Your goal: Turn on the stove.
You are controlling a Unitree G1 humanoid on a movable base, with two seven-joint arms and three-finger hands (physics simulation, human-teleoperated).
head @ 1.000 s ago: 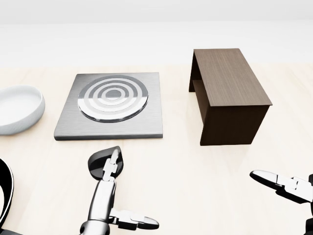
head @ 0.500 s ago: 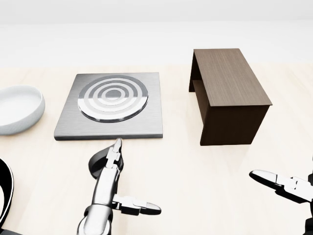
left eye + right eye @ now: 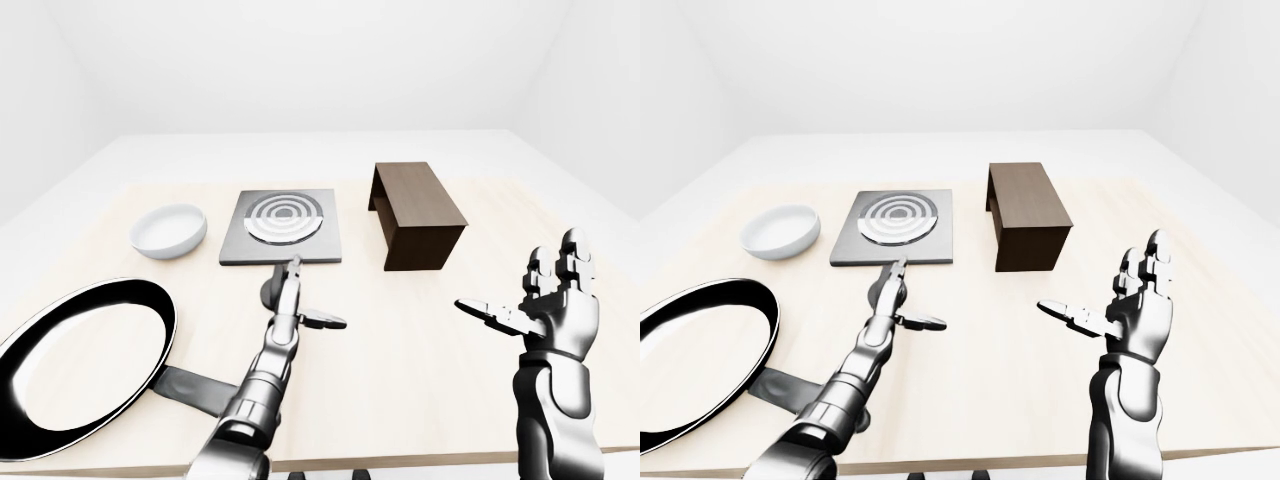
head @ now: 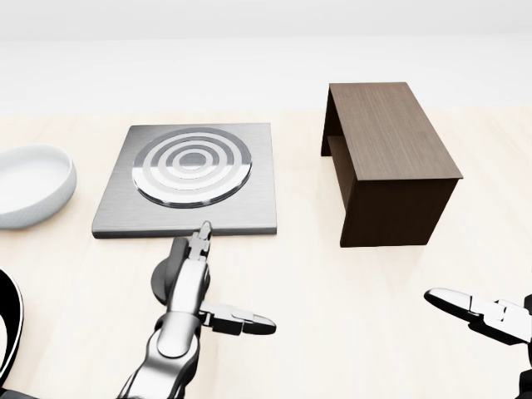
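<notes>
The stove (image 4: 249,212) is a flat grey square plate with a ringed silver burner (image 4: 193,164), lying on the light wooden table (image 4: 332,316). A dark round knob (image 4: 160,278) sits on the table just below the stove's lower edge, partly hidden by my left hand. My left hand (image 4: 224,278) is open over the knob, with its long fingers (image 4: 199,241) stretched up to the stove's lower edge and the thumb out to the right. My right hand (image 3: 530,290) is open and empty, raised at the lower right.
A white bowl (image 4: 29,183) lies left of the stove. A dark brown wooden stand (image 4: 391,166) is right of it. A large black frying pan (image 3: 80,360) lies at the lower left, its handle running towards my left arm.
My left hand has moved up the head view; its fingertips went from over the knob to the stove's lower edge. The right hand has not moved.
</notes>
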